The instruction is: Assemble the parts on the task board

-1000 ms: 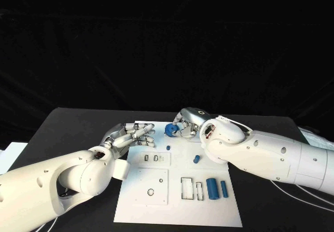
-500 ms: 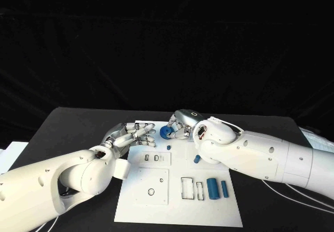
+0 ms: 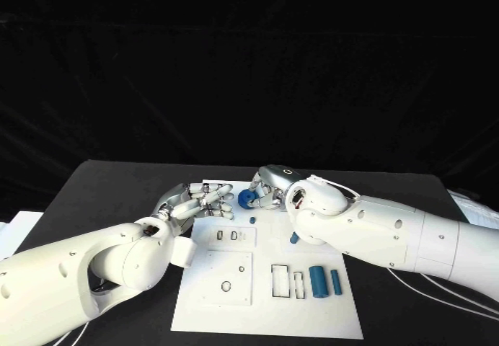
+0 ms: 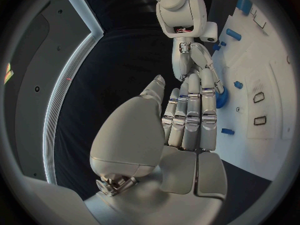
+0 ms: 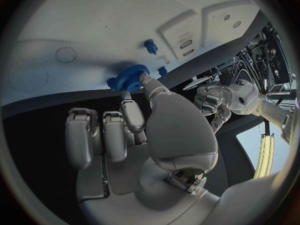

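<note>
While the left hand [image 3: 197, 202] hovers empty, fingers apart, at the board's [image 3: 265, 317] 10 o'clock corner, the right hand [image 3: 272, 189] pinches a blue gear [image 3: 246, 197] at 12 o'clock. Gear sits just left of the right hand's fingers, between both hands, axis roughly upright. Peg [image 3: 252, 220] stands below at 6 o'clock of the gear. Beside the board recesses at 5 o'clock lie two blue cylinders [image 3: 324, 281].

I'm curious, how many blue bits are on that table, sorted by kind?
blue gear, held by the right hand: 1
long blue cylinders: 2
small blue pieces: 3
Total: 6
</note>
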Robot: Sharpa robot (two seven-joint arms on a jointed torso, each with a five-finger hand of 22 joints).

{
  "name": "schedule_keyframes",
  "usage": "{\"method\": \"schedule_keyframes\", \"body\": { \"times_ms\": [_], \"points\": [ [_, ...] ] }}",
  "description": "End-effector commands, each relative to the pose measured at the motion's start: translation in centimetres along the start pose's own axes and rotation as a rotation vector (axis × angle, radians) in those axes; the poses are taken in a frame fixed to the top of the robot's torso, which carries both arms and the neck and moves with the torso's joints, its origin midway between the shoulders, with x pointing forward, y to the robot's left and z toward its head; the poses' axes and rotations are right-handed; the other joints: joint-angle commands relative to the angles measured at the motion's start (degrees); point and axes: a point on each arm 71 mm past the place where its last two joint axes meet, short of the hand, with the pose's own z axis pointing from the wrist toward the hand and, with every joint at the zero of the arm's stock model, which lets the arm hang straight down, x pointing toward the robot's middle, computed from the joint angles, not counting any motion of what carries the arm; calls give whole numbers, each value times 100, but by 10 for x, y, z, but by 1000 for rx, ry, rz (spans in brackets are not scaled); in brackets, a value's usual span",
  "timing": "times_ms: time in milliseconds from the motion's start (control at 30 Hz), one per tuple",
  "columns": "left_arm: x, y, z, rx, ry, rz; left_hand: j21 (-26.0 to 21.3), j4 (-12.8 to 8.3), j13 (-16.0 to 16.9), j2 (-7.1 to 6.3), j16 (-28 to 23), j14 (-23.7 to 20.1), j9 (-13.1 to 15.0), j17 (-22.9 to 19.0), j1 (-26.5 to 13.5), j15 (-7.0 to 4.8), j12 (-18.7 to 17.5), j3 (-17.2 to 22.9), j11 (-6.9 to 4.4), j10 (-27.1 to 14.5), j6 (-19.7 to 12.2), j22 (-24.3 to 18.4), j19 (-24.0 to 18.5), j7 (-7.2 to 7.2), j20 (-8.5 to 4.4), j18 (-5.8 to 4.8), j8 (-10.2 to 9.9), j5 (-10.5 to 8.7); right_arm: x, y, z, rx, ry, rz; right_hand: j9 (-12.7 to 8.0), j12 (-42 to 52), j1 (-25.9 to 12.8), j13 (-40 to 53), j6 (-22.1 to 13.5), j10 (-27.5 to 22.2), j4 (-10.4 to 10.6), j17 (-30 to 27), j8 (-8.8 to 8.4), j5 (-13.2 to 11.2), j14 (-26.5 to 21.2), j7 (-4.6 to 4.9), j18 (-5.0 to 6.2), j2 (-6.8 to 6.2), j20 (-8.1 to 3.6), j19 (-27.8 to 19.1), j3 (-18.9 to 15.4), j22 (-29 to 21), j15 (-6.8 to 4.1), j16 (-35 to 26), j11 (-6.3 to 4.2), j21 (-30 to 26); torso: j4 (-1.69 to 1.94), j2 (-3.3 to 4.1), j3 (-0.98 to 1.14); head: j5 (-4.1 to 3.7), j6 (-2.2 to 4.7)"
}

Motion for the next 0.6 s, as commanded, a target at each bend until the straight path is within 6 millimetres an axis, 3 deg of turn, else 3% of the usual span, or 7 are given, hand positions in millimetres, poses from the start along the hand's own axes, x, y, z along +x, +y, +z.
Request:
{"method": "schedule_keyframes", "body": {
  "times_ms": [33, 167, 600],
  "points": [
    [3, -1, 0, 8, 19, -8, -20, -31, 9, 51, -19, -24, 8, 9, 14, 0, -32, -2, 0, 0, 26, 7, -31, 3, 4, 81, -22, -21, 1, 1, 1, 5, 8, -21, -51, -132, -71, -89, -94, -90, 31, 627, -71, -83, 433, 30, -75, -31, 36, -21, -42, 258, 20, 15, 25, -42, -3, 1, 1, 1, -2],
    [3, -1, 0, 7, 20, -8, -20, -31, 9, 51, -19, -24, 8, 9, 14, 0, -32, -2, 0, 0, 26, 7, -31, 3, 4, 81, -22, -21, 2, -1, 2, 19, 8, -23, -89, -367, -117, -248, -246, -206, 60, 625, -141, -157, 431, 68, -63, -85, 69, -58, -111, 202, 54, 12, 64, -73, 1, 1, 1, -6, -1],
    [3, -2, 0, 6, 20, -8, -20, -31, 9, 51, -19, -24, 8, 9, 14, 0, -32, -2, 0, 0, 26, 7, -31, 3, 4, 81, -22, -21, 3, 0, 3, 26, 19, -26, -116, -532, -145, -357, -346, -291, 93, 612, -142, -191, 426, 92, -51, -110, 92, -90, -178, 152, 77, 4, 88, -101, 0, 2, 1, -8, -6]
  ]
}}
